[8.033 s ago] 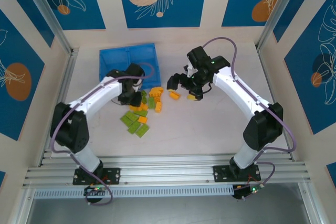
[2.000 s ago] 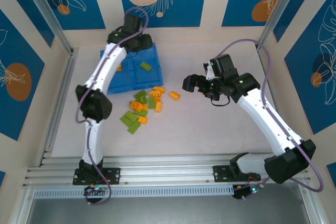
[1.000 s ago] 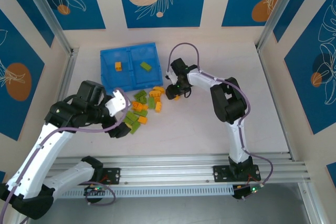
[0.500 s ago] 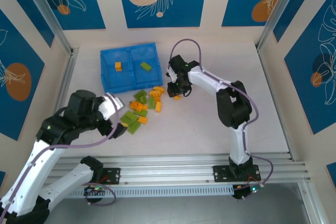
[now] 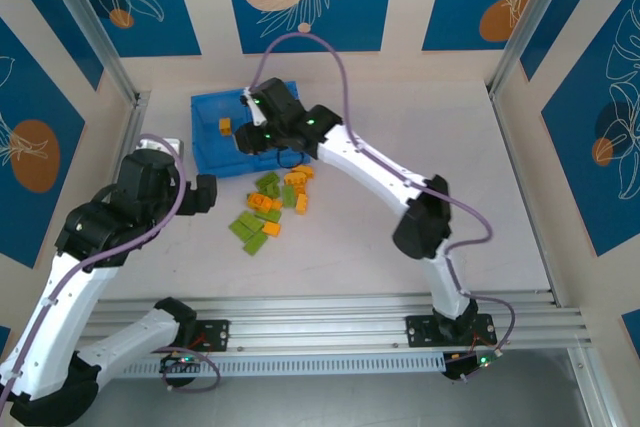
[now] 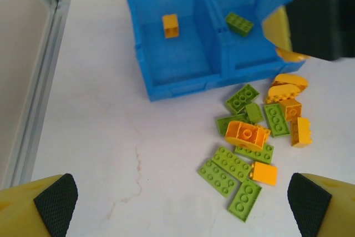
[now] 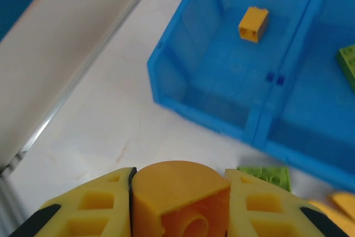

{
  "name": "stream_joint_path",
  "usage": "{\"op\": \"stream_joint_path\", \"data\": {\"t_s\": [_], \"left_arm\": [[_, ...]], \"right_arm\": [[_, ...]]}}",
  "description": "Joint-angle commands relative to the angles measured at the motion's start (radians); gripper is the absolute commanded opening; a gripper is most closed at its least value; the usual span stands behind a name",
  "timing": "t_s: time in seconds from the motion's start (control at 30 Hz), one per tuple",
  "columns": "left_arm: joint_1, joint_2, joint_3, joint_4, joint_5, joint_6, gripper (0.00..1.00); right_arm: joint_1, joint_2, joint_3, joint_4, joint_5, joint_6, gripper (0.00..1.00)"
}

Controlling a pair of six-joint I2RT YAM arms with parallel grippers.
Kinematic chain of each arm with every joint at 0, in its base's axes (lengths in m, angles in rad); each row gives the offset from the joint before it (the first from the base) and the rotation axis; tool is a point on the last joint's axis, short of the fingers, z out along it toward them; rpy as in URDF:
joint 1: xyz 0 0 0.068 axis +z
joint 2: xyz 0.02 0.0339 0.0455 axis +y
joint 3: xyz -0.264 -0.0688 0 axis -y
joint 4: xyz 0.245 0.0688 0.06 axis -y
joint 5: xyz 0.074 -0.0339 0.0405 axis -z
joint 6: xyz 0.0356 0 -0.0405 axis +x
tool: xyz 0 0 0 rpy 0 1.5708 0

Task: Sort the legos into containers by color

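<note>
Now my right claw [image 7: 178,217] grips an orange lego [image 7: 177,184]; the left compartment [image 7: 222,76], holding one small orange brick [image 7: 253,24], lies just ahead, past its near wall.

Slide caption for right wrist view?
Right hand clamps a rounded orange lego near the blue tray holding a small orange lego.

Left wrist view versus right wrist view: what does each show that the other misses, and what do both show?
Left wrist view: the whole loose lego pile in front of the tray. Right wrist view: the right tool shut on a rounded orange brick. Both: a small orange brick in the tray's left compartment, a green brick in its right.
</note>
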Motion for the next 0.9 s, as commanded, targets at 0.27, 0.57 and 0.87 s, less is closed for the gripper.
{"op": "stream_joint_path", "data": {"t_s": [0.27,0.57,0.87], "left_arm": [[0.002,-0.068,-0.031,-0.089,0.008,-0.082,1.0],[0.002,-0.047,-0.041,-0.105,0.061,0.003,1.0],[0.001,-0.047,-0.097,-0.067,0.085,-0.019,1.0]], "right_arm": [[0.034,0.452,0.412,0.212,0.112,-0.285,0.31],[0.033,0.577,0.494,0.411,0.156,-0.386,0.34],[0.029,0.526,0.518,0.383,0.113,-0.347,0.62]]}}
